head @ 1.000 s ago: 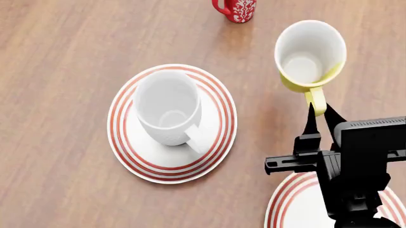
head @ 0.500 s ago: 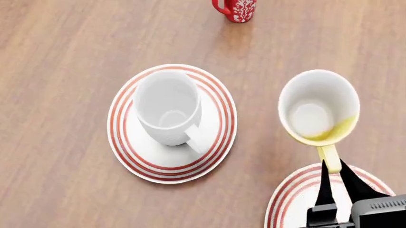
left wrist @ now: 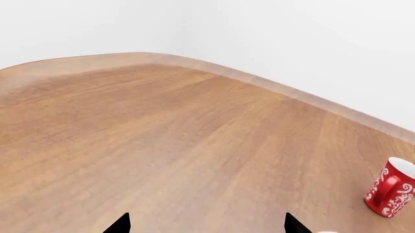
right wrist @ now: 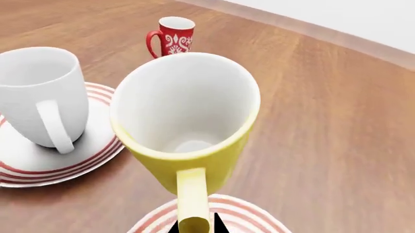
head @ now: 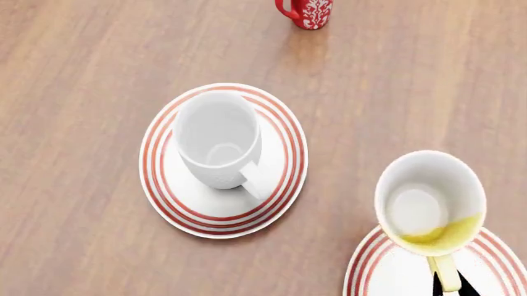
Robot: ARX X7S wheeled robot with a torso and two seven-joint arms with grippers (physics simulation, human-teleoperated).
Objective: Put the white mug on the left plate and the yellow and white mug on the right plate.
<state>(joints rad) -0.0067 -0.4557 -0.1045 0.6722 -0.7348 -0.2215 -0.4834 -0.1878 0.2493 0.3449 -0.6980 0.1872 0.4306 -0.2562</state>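
One yellow and white mug (head: 430, 203), white inside, upright.

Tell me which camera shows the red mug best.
The right wrist view: the red mug shows whole, with handle, rim and white pattern. The head view crops its top at the frame edge; the left wrist view clips one side.

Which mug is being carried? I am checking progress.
The yellow and white mug, held by its handle in the right tool over the right plate; the white mug sits on the left plate.

red floral mug (head: 305, 13) upright, wooden table (head: 82, 123), white wall (left wrist: 292, 34)
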